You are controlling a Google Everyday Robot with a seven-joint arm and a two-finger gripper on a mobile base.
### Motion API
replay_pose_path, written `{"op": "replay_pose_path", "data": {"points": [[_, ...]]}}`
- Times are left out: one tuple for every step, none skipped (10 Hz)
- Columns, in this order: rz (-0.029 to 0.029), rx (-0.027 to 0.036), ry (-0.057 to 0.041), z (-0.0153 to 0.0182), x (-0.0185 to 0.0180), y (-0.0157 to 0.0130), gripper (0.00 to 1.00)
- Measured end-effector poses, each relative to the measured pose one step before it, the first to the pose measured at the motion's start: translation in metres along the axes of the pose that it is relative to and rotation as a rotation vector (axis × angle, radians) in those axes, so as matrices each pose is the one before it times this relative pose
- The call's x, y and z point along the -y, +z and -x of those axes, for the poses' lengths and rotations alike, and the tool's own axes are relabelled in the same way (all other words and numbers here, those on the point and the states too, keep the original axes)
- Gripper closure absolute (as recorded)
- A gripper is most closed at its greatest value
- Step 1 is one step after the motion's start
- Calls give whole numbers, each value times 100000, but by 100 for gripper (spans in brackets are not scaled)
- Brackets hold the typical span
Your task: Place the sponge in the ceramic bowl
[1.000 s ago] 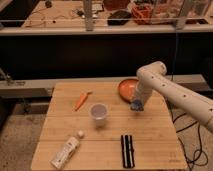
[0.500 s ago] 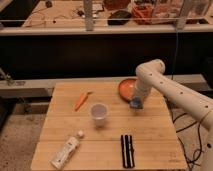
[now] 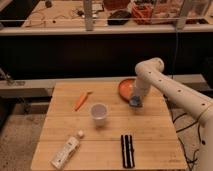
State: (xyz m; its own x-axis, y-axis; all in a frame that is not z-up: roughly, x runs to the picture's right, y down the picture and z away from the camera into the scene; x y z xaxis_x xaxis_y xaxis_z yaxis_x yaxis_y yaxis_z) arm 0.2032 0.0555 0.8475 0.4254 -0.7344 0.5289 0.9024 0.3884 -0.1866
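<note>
The orange ceramic bowl [image 3: 125, 88] sits at the back right of the wooden table, with its right side hidden behind the white arm. My gripper [image 3: 135, 102] hangs at the bowl's front right edge, pointing down, well above the tabletop. A small blue-grey sponge [image 3: 134, 103] shows at its tip, and the gripper is shut on it. The sponge is outside the bowl, beside its near rim.
A clear plastic cup [image 3: 99, 114] stands mid-table, left of the gripper. An orange carrot [image 3: 81, 100] lies at the back left. A black ribbed item [image 3: 127, 150] lies near the front edge and a white bottle [image 3: 66, 151] at the front left. A dark shelf runs behind the table.
The gripper has shifted only slightly beside the bowl's front right edge, staying at about the same height. Nothing else on the table has moved.
</note>
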Motion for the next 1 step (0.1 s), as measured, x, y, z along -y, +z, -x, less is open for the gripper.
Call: {"op": "replay_pose_path", "data": {"points": [[-192, -63, -39, -293, 271, -36, 95]]}}
